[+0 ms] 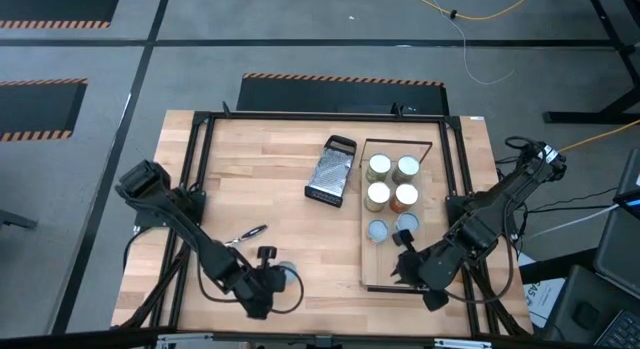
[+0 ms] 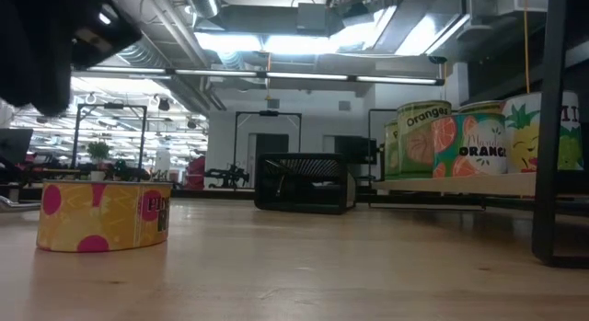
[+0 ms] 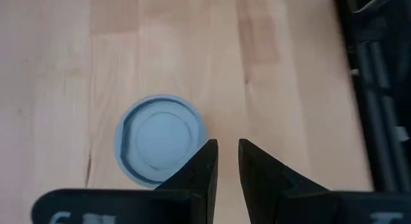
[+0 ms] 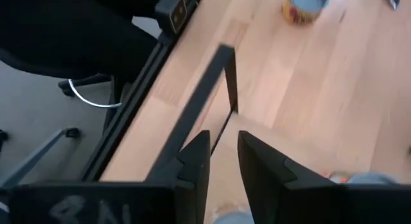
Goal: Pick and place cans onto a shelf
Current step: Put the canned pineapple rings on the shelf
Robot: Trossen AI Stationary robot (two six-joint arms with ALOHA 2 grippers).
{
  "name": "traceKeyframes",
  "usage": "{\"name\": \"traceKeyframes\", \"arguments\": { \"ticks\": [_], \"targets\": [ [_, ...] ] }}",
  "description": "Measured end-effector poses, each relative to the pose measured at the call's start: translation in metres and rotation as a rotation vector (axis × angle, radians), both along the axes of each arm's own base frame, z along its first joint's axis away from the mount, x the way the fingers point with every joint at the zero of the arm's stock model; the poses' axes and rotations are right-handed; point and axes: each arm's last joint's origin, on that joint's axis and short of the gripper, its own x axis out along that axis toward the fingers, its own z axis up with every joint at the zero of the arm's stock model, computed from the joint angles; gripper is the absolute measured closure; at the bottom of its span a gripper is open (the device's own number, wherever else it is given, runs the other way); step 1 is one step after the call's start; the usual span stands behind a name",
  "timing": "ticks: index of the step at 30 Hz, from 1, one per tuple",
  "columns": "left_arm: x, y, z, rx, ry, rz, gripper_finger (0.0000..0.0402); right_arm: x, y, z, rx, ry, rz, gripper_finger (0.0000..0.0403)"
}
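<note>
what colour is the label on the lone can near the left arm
Yellow with pink dots on the can; clearest in the low view.

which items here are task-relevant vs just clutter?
Task-relevant:
- six cans standing on the shelf
- the loose can with a pale-blue top on the table, by the left end effector
- shelf

Clutter:
- metal grater, left of the shelf
- slim silver tool on the table

Right end effector sits over the shelf's near end.

Grey concrete floor [image 1: 300, 39] with orange-and-black hazard-striped edging [image 1: 340, 80] (beyond the table's far side); bright ceiling strip lights [image 2: 276, 43] across the hall behind.
</note>
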Motion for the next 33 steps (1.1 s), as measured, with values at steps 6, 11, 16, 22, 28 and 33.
{"name": "traceKeyframes", "arguments": {
  "ticks": [6, 11, 16, 22, 28, 33],
  "targets": [
    [0.004, 0.0, -0.014, 0.049, 0.019, 0.01, 0.0347, 0.004, 0.003, 0.003, 0.007, -0.06, 0.043, 0.0318],
    [0.005, 0.0, -0.021, 0.071, 0.035, 0.014, 0.0347, 0.005, 0.004, 0.005, 0.007, -0.082, 0.06, 0.0318],
    [0.006, 0.0, -0.025, 0.087, 0.046, 0.015, 0.0347, 0.005, 0.004, 0.004, 0.01, -0.085, 0.059, 0.0318],
    [0.009, 0.002, -0.025, 0.111, 0.027, 0.015, 0.0347, 0.005, 0.004, 0.004, 0.014, -0.09, 0.059, 0.0318],
    [0.008, 0.002, -0.025, 0.105, 0.033, 0.009, 0.0347, 0.005, 0.004, 0.004, 0.013, -0.089, 0.059, 0.0318],
    [0.008, 0.002, -0.025, 0.105, 0.033, 0.009, 0.0347, 0.005, 0.004, 0.004, 0.013, -0.089, 0.059, 0.0318]
  ]
}}
